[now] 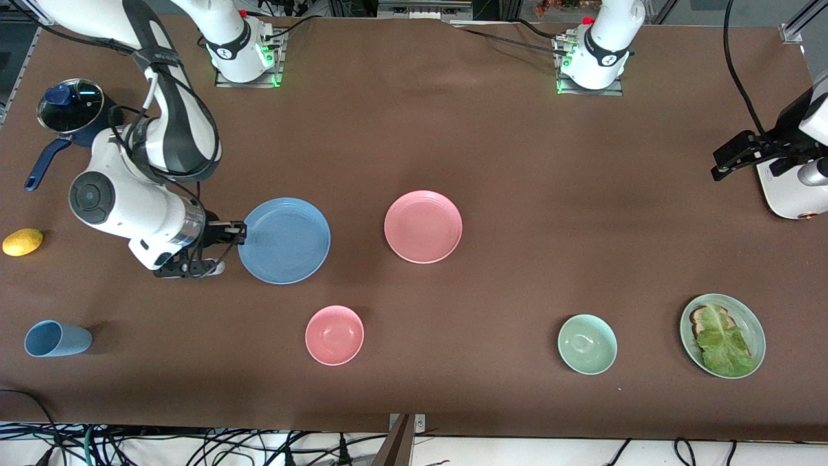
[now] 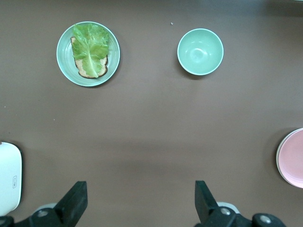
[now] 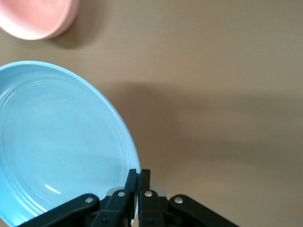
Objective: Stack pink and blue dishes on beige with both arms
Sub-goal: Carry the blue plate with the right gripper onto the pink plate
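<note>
Nearest the front camera sit a light blue cup (image 1: 57, 339) on its side, a small pink bowl (image 1: 334, 334), a pale green bowl (image 1: 587, 343) and a green plate with lettuce (image 1: 755, 333), strung along the bench (image 1: 491, 142) edge.

The right pincer (image 1: 237, 233) is raised above the bench, clamped tight on the rim of the blue plate (image 1: 284, 240); in the right wrist view the fingers (image 3: 130, 182) meet over the plate's edge, and the plate spreads away from the fingertips toward the middle of the bench. The pink plate (image 1: 423, 226) lies flat a short way past the blue one from this pincer, apart from it with bare bench between. The pink bowl is near the blue plate's front rim, not touching.

The left pincer (image 2: 139, 201) hangs up over the left arm's end of the bench, spread wide and holding nothing, waiting. Beneath it is open brown surface, with the green bowl and the lettuce plate well off from its fingertips.

A lemon (image 1: 22, 242) and a lidded dark pot (image 1: 70, 109) sit at the right arm's end.
</note>
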{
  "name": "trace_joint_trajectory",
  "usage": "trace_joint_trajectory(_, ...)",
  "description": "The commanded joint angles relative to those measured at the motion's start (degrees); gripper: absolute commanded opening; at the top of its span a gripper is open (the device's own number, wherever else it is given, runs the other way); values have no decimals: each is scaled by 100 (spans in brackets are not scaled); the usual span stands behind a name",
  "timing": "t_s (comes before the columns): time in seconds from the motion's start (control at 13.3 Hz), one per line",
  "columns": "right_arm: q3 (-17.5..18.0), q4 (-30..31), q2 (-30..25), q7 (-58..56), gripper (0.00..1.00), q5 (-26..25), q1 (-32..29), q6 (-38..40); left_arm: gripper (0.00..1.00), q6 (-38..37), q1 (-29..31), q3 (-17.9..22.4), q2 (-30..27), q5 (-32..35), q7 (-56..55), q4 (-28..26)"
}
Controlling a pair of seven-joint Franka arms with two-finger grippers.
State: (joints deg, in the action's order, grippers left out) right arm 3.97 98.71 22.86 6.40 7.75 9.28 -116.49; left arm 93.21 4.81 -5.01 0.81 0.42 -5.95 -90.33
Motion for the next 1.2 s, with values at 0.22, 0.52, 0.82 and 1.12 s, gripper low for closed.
trace_joint_trajectory(0.22, 7, -414, 218, 1598, 0, -28, 1232, 144, 100, 4, -138, 325, -81, -245, 137, -73)
trace_joint_trajectory(0.52, 7, -703, 613, 2689, 0, -55, 1989, 56, 100, -5, -77, 272, -81, -218, 137, -55)
trace_joint_trajectory(0.82, 7, -704, 1009, 3305, 0, -81, 2438, -400, 100, -14, -77, 255, -82, -227, 137, -46)
trace_joint_trajectory(1.12, 7, -704, 1168, 3613, 0, -81, 2658, -542, 100, -14, -77, 263, -81, -227, 146, -29)
